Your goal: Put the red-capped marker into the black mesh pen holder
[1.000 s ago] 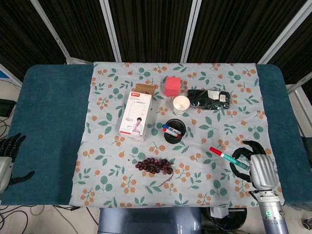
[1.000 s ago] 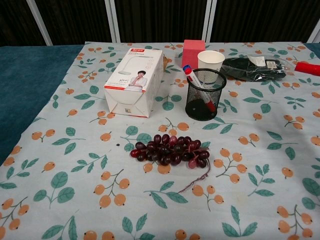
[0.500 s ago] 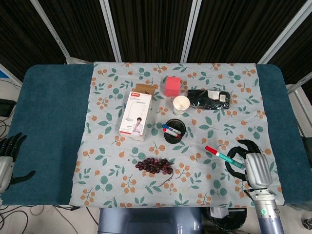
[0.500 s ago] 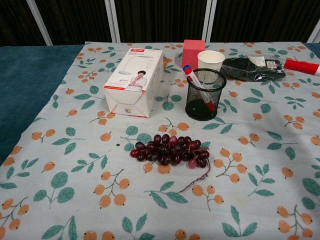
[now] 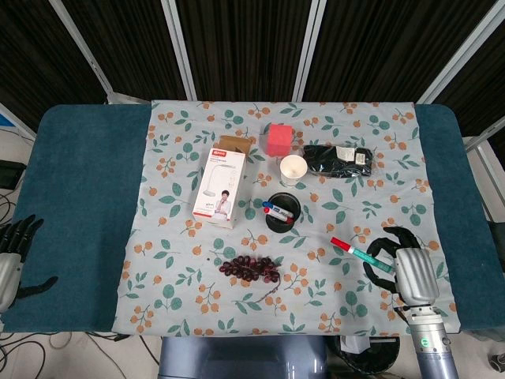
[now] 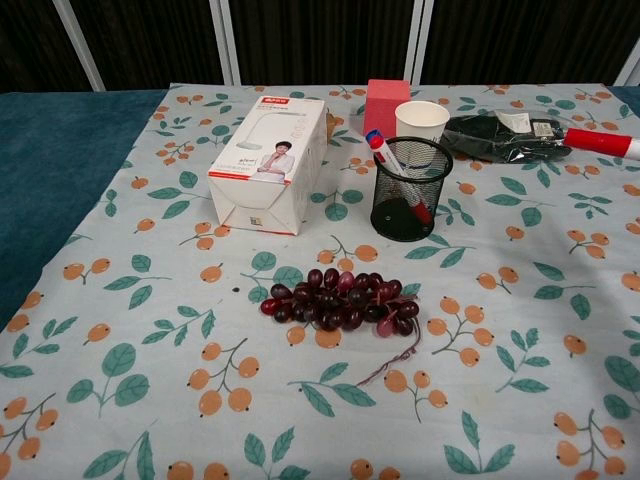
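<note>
A: Big picture first — the counter (image 5: 75,197) wears a floral cloth (image 5: 379,158), and everything clusters around the black mesh pen holder (image 6: 410,188).

B: White lamp box (image 5: 220,182) well left of that holder, purple grapes (image 5: 252,268) near its front. Behind it, a paper cup (image 5: 293,169) just beside, a pink block (image 5: 278,140) further back, a black pouch (image 5: 339,159) back-right.

A: And the right robot hand (image 5: 406,267)?

B: Well right of the holder and nearer us, fingers wrapped on the red-capped marker (image 5: 357,252). Long axis slants, red cap aimed toward the holder, green tail in the grip.

A: Anything between cap and holder?

B: Only bare cloth. Two markers (image 6: 392,170) already stand inside it.

A: Chest view?

B: Marker's cut off at the right edge; the hand isn't shown. The left robot hand (image 5: 12,249), far left of the holder, sits half out of frame, fingers spread, holding nothing.
</note>
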